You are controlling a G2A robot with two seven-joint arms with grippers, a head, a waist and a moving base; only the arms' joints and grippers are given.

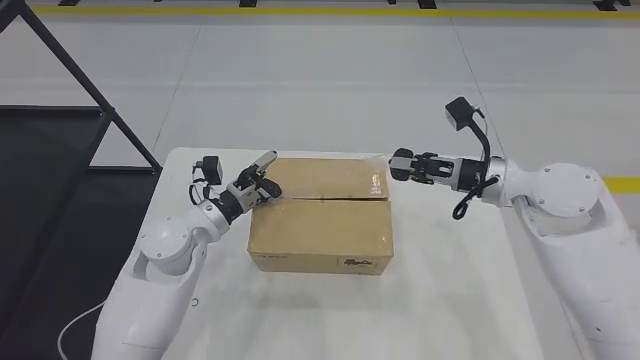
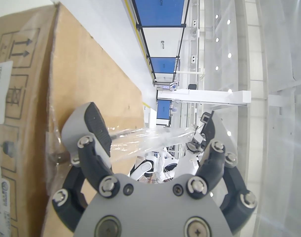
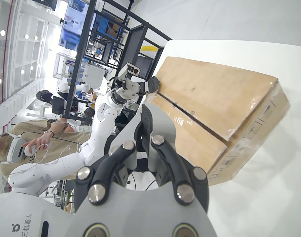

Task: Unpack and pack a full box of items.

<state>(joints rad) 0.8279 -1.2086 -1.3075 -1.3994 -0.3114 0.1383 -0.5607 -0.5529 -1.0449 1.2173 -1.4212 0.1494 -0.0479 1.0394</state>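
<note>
A closed cardboard box (image 1: 320, 225) sits in the middle of a white table (image 1: 470, 280), its two top flaps meeting along a seam, with clear tape (image 2: 150, 136) glinting at both ends. The left gripper (image 1: 265, 182) rests against the box's left end at the seam, jaws wide. The right gripper (image 1: 398, 165) hangs just beside the box's far right corner, jaws pressed together on a strip of the clear tape that runs back to the box. The box looks stiff, and probably heavy if full. The tape is thin, sticky and clingy. The flap edges at the seam seem the best places to grip.
</note>
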